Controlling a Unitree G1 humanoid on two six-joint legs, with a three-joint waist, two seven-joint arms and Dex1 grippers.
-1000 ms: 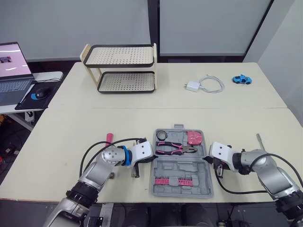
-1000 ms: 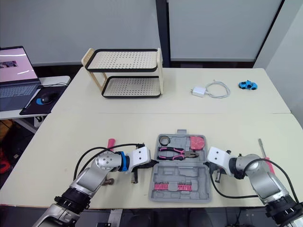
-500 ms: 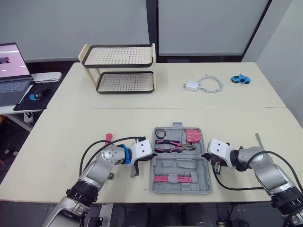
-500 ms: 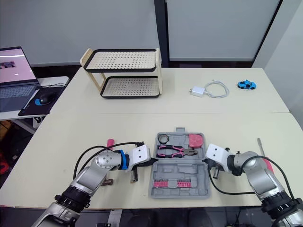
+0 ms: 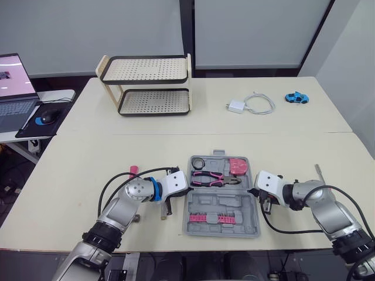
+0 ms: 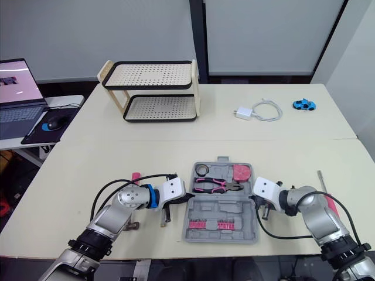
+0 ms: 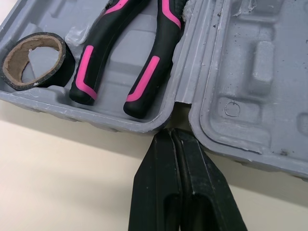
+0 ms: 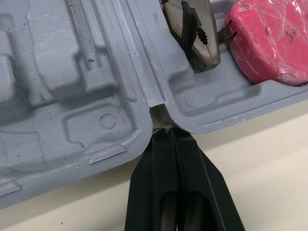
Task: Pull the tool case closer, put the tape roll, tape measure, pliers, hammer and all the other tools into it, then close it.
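Near edge of the table (image 5: 176, 146): the tool case (image 5: 221, 202) lies open and flat in front of me, between my two arms. I judge the pulling-in step done.
Far half of the case: the tape roll (image 7: 61, 67) sits on my left and the pink tape measure (image 8: 269, 38) on my right. The pliers (image 5: 214, 178) lie between them, and each tool is in its moulded pocket.
Near half of the case: a row of pink bits (image 5: 213, 219) runs along the near side; the other pockets I can see are bare.
Left gripper (image 7: 174, 139): the fingers are pressed together with their tips right at the hinge notch on the case's left side. I see nothing between them.
Right gripper (image 8: 168, 137): this one mirrors it, with fingers together and tips at the hinge notch on the case's right side.
Outside the case: a pink-handled tool (image 5: 133, 170) lies beyond my left arm, and a slim tool (image 5: 163, 214) lies just beside the left gripper. A metal-shafted tool (image 5: 318, 171) lies by my right arm. I cannot tell which, if any, is the hammer.
Done so far: the case is close, and the roll, measure and pliers are packed.
Left to do: by my reading, the loose tools must go in, then the lid must be folded shut.
Next move: each gripper has to open before it can pick anything up.
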